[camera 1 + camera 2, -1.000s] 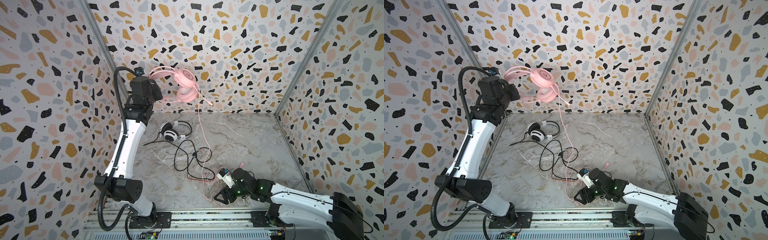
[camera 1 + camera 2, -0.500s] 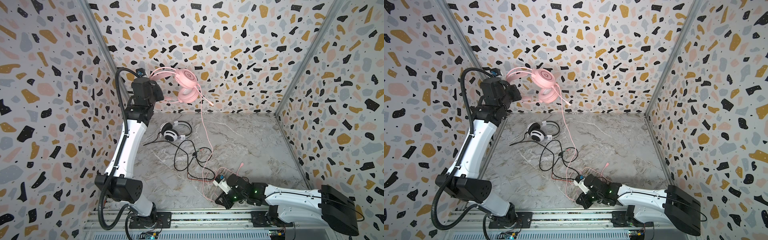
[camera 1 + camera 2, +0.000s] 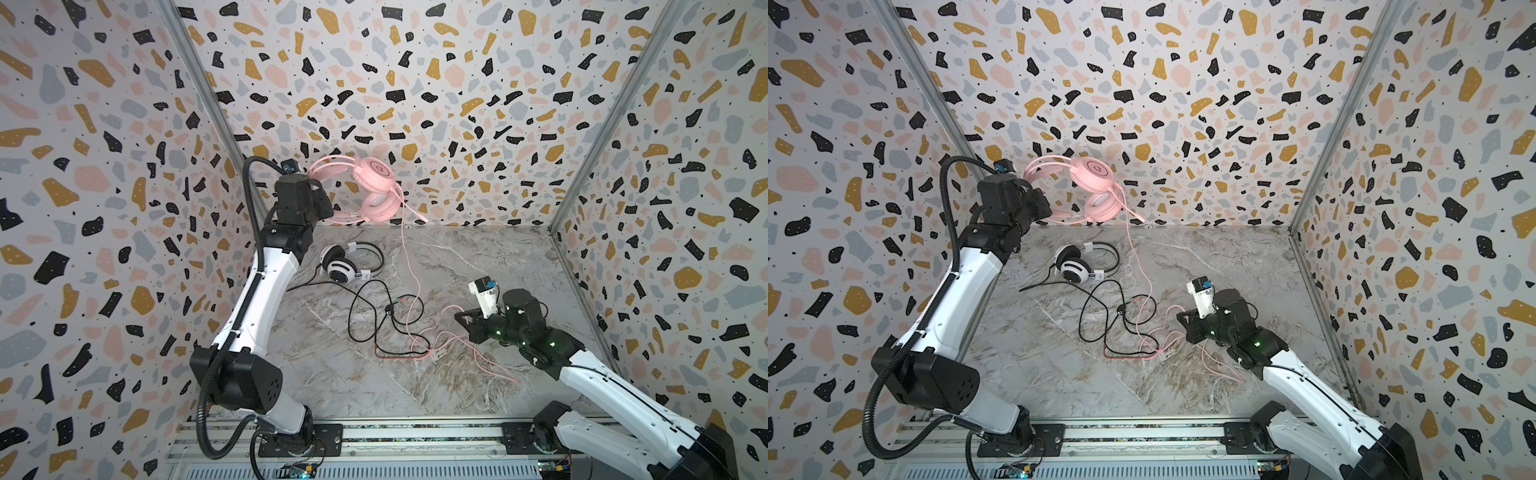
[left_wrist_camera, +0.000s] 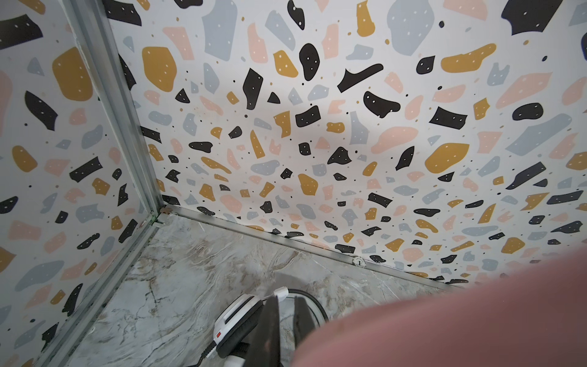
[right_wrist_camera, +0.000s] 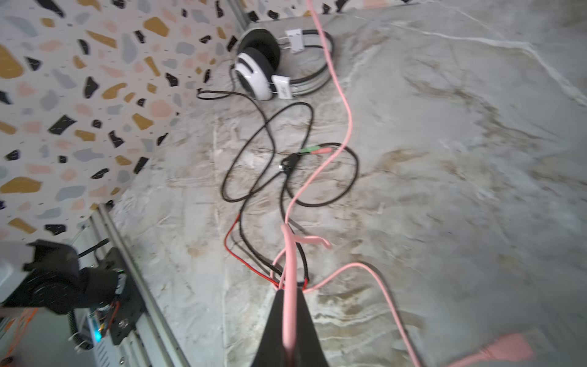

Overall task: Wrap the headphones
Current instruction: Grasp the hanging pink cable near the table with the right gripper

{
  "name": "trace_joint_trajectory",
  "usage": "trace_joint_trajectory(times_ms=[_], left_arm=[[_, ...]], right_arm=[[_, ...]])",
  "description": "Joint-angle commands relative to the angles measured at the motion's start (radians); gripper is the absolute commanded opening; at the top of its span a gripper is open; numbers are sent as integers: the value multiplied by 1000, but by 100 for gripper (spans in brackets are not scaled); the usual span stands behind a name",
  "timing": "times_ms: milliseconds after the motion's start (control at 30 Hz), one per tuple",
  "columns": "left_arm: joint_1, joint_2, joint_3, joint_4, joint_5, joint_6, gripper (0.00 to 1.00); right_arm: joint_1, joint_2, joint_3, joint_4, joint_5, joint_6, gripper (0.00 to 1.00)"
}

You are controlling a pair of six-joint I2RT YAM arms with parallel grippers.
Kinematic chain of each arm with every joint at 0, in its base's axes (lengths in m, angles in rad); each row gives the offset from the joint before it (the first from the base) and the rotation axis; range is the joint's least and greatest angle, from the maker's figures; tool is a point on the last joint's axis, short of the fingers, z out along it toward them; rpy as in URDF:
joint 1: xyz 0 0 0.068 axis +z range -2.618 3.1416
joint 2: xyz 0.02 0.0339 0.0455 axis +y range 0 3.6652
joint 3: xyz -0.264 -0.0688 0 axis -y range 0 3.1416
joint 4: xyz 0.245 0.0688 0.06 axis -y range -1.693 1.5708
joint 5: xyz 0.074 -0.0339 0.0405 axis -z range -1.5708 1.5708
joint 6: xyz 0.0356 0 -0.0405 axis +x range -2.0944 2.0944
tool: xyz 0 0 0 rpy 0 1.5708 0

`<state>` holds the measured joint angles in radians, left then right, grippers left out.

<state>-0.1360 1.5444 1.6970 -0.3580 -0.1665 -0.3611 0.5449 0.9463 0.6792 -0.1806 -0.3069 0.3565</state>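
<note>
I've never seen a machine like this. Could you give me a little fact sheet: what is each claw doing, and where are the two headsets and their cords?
Left gripper: shut on the headband of the pink over-ear headphones, held up in the air
Right gripper: shut on the pink cable, low over the table
Pink cable: hangs from the raised headset, loose, unwound
White headphones with black stripes: lying untouched on the grey marble-look tabletop
Black cable: sprawled in loose loops, crossing the pink one

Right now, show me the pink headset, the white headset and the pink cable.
pink headset (image 3: pixel 376 175): top view, outer face of the upper earcup.
white headset (image 3: pixel 341 268): top view, striped earcup.
pink cable (image 5: pixel 287 270): right wrist view, thick stretch nearest the camera.
</note>
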Motion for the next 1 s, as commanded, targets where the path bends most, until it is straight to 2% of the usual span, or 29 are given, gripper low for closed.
trace_joint_trajectory(times_ms=[0,100,200,233,300,333,400,500,600,667,700,800,967], left_arm=[[-4,-85,20,142,-14,-25,0],[-4,-115,11,145,-34,-14,0],[-4,-144,-8,170,-34,-16,0],[-4,-145,-6,168,-28,-16,0],[-4,-145,3,152,-13,-16,0],[-4,-145,4,148,2,-16,0],[-4,-145,1,137,27,-20,0],[-5,-155,-16,132,71,-33,0],[-5,-166,-26,137,94,-47,0],[-5,-165,-18,138,98,-48,0],[-5,-162,-7,135,98,-49,0],[-5,-137,66,92,89,-27,0],[-5,-90,196,20,76,-4,0]], right_arm=[[-118,-4,42,-75,6,-76,0],[-298,-16,58,-63,-34,-72,1],[-423,-23,63,-13,-109,-32,6],[-433,-23,64,9,-118,-20,12],[-430,8,81,24,-134,-12,35],[-432,36,99,18,-160,-19,42],[-422,83,131,2,-178,-37,48],[-390,82,147,20,-134,-55,52],[-292,102,136,95,-130,-76,55],[-221,157,121,155,-178,-94,58],[-195,178,106,179,-177,-94,60],[-128,202,19,295,-154,-90,74],[-98,239,-116,438,-120,-105,77]])
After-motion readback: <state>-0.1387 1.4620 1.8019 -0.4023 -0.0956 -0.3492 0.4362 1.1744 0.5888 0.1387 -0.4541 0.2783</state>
